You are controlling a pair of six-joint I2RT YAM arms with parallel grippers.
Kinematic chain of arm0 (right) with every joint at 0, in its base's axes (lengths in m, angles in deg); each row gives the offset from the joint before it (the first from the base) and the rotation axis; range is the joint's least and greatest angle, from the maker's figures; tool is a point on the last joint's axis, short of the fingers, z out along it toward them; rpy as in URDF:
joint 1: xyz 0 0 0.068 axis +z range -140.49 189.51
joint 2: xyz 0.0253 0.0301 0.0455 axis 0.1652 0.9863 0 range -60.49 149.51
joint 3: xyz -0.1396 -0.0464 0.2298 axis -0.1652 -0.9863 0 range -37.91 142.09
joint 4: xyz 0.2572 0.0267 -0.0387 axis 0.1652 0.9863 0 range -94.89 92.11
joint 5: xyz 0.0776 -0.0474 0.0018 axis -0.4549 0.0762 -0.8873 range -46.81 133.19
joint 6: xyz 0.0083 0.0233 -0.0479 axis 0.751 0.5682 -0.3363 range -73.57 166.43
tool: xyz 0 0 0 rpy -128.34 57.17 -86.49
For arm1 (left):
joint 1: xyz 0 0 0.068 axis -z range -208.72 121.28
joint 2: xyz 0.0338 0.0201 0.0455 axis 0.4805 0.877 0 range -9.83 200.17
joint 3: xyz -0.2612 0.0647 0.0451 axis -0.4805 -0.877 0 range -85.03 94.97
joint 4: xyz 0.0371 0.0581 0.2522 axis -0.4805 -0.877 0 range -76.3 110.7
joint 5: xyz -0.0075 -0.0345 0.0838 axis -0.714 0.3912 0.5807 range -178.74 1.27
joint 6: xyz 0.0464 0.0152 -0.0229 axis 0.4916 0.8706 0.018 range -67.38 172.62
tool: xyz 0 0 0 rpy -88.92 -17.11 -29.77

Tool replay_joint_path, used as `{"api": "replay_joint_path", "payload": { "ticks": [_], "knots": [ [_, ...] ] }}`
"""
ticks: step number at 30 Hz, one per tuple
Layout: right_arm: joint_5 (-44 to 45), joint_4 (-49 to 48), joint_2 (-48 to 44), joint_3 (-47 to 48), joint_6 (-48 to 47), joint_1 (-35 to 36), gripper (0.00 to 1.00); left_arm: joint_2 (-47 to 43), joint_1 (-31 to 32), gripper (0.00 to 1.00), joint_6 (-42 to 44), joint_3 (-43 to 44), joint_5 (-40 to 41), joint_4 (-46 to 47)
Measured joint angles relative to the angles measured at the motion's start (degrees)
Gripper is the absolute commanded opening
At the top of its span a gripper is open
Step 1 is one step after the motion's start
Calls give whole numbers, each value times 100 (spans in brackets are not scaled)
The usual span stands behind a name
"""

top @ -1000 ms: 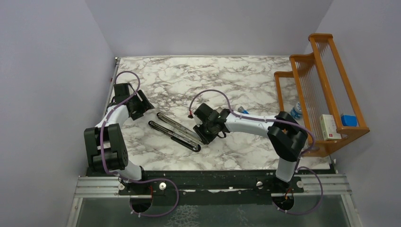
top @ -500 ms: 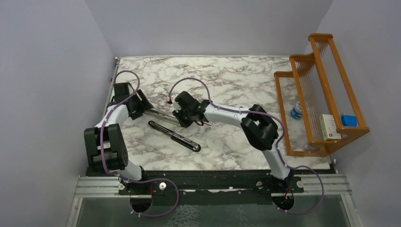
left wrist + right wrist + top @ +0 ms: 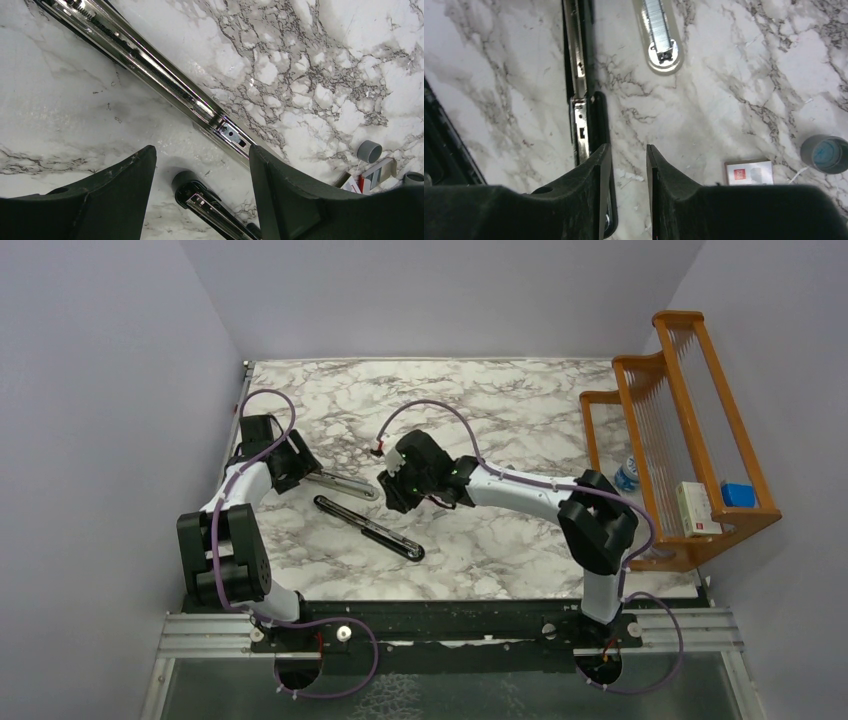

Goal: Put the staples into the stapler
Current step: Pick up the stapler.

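Two staplers lie opened: a grey one and a black one [image 3: 368, 528] [image 3: 583, 95]. In the right wrist view a ridged silvery strip that looks like the staples [image 3: 658, 22] sits in the grey stapler's channel. My left gripper [image 3: 298, 466] [image 3: 202, 150] hangs open over the grey stapler's left end, with the black stapler's tip [image 3: 192, 192] between its fingers, untouched. My right gripper [image 3: 393, 490] [image 3: 628, 155] is narrowly open over bare marble beside the black stapler and holds nothing.
A small white-and-red box [image 3: 749, 172] [image 3: 371, 175] and a grey-blue cylinder [image 3: 826, 154] lie on the marble near my right gripper. A wooden rack [image 3: 690, 410] at the right edge holds a white box [image 3: 697, 508], a blue item [image 3: 738, 493] and a small bottle [image 3: 627, 473].
My right gripper swung left from the black stapler's right end to the grey stapler's tip. The grey stapler now lies further left and flatter. The left arm has not moved.
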Motion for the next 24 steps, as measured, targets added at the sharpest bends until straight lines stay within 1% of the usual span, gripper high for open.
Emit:
{"api": "replay_joint_path", "payload": {
  "ticks": [4,9,13,19,24],
  "knots": [
    [-417,42,-249,-308,120,-4,42,-2,0,71,26,0,4,2],
    [-693,208,-264,-721,348,-26,42,0,2,71,50,0,4,2],
    [-1060,243,-258,-844,566,-116,44,0,11,71,68,0,7,2],
    [-1676,-17,-223,-938,953,-306,46,2,13,71,72,0,7,2],
    [-2006,-234,-66,-1084,1220,-450,48,2,13,71,74,0,4,2]
  ]
}}
